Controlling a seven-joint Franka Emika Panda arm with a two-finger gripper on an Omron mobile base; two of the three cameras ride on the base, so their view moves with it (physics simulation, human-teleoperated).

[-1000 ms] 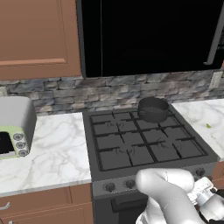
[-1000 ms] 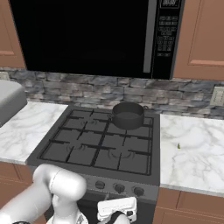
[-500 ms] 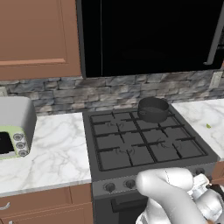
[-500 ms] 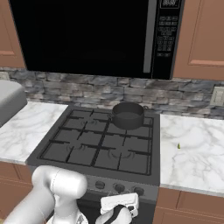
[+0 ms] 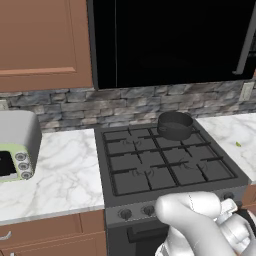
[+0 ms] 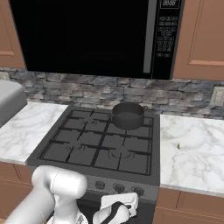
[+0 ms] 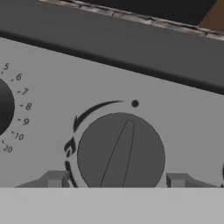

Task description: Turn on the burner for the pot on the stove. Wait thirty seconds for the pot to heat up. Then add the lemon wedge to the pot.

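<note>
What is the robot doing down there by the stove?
The robot has brought its gripper right up to one of the round knobs on the front of the stove. One finger sits on each side of the knob without squeezing it. It looks like it is about to turn on a burner. The pot sits on the back right burner, and the tiny lemon wedge lies on the counter to the right, not yet in the pot.
</note>
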